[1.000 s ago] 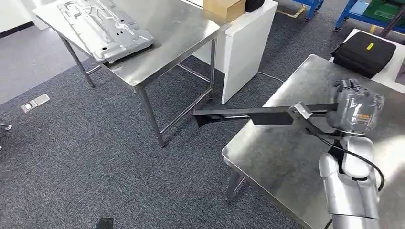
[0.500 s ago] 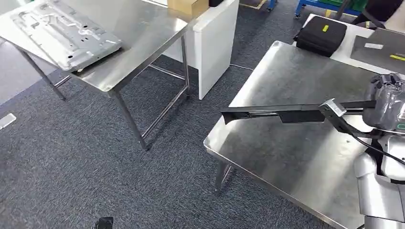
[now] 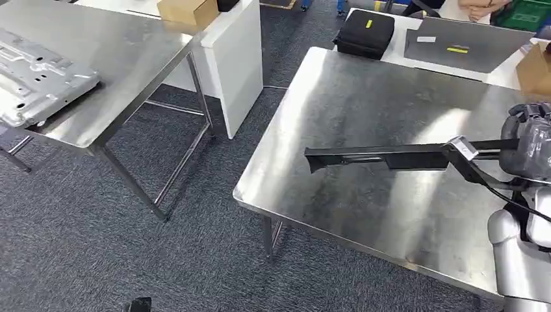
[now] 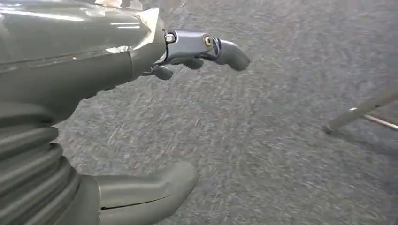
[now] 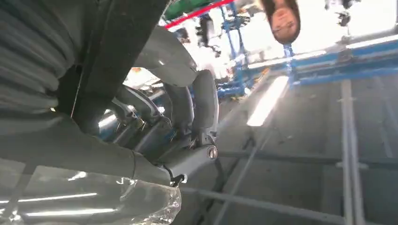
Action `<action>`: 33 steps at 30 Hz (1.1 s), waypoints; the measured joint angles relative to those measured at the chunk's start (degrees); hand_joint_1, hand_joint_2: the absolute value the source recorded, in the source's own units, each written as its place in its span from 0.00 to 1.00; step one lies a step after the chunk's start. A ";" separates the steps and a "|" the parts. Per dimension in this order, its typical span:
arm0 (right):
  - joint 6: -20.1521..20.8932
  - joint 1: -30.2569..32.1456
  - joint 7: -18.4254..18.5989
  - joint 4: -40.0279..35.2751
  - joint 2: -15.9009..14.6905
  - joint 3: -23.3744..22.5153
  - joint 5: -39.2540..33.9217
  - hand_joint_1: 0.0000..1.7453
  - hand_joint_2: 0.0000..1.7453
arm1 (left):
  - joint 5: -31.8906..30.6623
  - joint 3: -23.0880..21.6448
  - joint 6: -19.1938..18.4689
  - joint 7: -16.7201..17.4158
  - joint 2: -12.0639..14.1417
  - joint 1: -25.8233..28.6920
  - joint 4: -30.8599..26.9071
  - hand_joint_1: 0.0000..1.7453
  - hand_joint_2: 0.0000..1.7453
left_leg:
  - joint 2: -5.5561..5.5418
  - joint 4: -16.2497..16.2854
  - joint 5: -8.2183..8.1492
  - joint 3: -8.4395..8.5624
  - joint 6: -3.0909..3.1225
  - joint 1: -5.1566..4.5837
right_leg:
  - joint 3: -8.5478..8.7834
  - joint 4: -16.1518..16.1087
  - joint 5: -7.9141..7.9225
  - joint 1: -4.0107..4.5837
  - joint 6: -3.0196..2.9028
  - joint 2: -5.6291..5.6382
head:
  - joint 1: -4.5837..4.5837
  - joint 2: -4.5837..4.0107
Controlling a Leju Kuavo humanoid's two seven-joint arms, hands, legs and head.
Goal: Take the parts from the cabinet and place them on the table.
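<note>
A long black bar-shaped part (image 3: 377, 158) sticks out level to the left from my right hand (image 3: 529, 149), which grips its right end. The bar hangs above the shiny steel table (image 3: 364, 97), inside the table's near-left corner. In the right wrist view the dark part (image 5: 117, 51) runs across my curled fingers (image 5: 202, 103). My left hand (image 4: 70, 93) hangs over grey carpet, its thumb (image 4: 150, 192) and fingers (image 4: 202, 47) apart with nothing between them.
A second steel table (image 3: 130, 58) at the left carries a grey metal panel (image 3: 32, 84). A white cabinet (image 3: 237, 58) with a cardboard box (image 3: 187, 11) stands between the tables. Behind my table lie a black case (image 3: 364, 32) and a grey board (image 3: 464, 44); a person's hands (image 3: 484, 6) show there.
The whole view has swung, so both tables slid leftward in the picture. The steel table now lies fully under the black part, which my right hand still holds.
</note>
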 joint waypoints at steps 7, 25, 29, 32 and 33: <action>-0.13 0.14 -0.74 0.41 -0.52 -0.02 0.09 1.00 1.00 | 1.48 -0.20 0.48 -0.02 -0.48 0.06 -0.87 0.00 1.00 | 1.08 -3.21 2.32 0.95 0.35 0.43 | -1.35 1.07 -0.62 0.62 0.68 -3.16 | 0.13 0.00; -0.24 0.70 -1.11 3.30 -0.41 1.11 0.11 1.00 1.00 | 3.28 -1.46 0.13 -0.02 -0.50 0.88 -1.37 0.00 1.00 | 3.04 -0.70 2.55 -1.99 0.71 0.68 | 1.63 0.64 -2.22 -0.64 1.36 -6.06 | -0.13 0.00; 0.52 0.37 -1.27 4.37 -0.39 1.20 -0.76 1.00 1.00 | 4.02 -1.75 0.11 -0.02 -0.50 0.91 -1.37 0.00 1.00 | 3.07 -0.80 2.84 -2.07 -0.39 0.85 | 1.48 0.66 -2.17 -0.35 1.08 -6.06 | -0.11 0.00; 1.25 -1.26 -1.95 6.71 -0.50 1.22 -1.71 1.00 1.00 | 4.90 -2.19 0.06 -0.02 -0.48 0.98 -1.37 0.00 1.00 | 3.10 -0.90 3.05 -2.21 -2.27 0.99 | 1.19 0.70 -2.12 -0.28 1.01 -6.06 | -0.13 0.00; 1.88 -2.35 -2.08 8.27 -0.63 1.22 -2.20 1.00 1.00 | 5.22 -2.64 0.02 -0.02 -0.48 0.98 -1.37 0.00 1.00 | 3.11 -0.91 3.11 -2.27 -2.66 1.00 | 1.12 0.71 -2.02 -0.27 0.86 -6.06 | -0.11 0.00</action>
